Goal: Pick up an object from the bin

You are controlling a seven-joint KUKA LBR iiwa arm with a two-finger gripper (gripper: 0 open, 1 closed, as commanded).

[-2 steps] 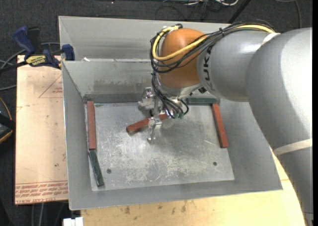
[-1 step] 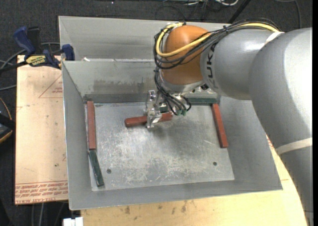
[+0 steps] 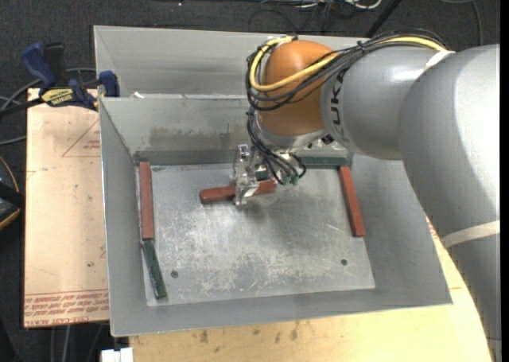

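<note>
Item 1. Arm (image 3: 413, 98): large grey body, entering from the right and covering the right far part of the scene; its wrist points down over the far middle of the bin

Item 2. Bin (image 3: 262, 261): grey metal, sloped walls, flat scuffed floor, holding five loose sticks mostly round the floor's edges, not heaped

Item 3. Orange cover (image 3: 290, 86): rounded dome on the wrist, with yellow and black cables (image 3: 261, 66) looped round its left side; part of the robot

Item 4. Tool (image 3: 248, 184): small metal assembly below the orange cover, lowered to the floor at the far middle of the bin and set upon the central stick. Whether it is released or clenched cannot be told

Item 5. Central red-brown stick (image 3: 216, 193): the task's thing; flat and narrow, lying roughly left to right on the floor at the far middle. Its left part lies bare, while its right part runs under the tool

Item 6. Left red-brown stick (image 3: 145, 201): lies along the foot of the left wall, running far to near

Item 7. Right red-brown stick (image 3: 352, 203): lies along the foot of the right wall, slightly slanted

Item 8. Near green stick (image 3: 153, 270): dark green, at the near left corner, just beyond the near end of the left red-brown stick

Item 9. Far green stick (image 3: 326, 162): dark green, along the far wall's foot, partly hidden by the wrist
</note>
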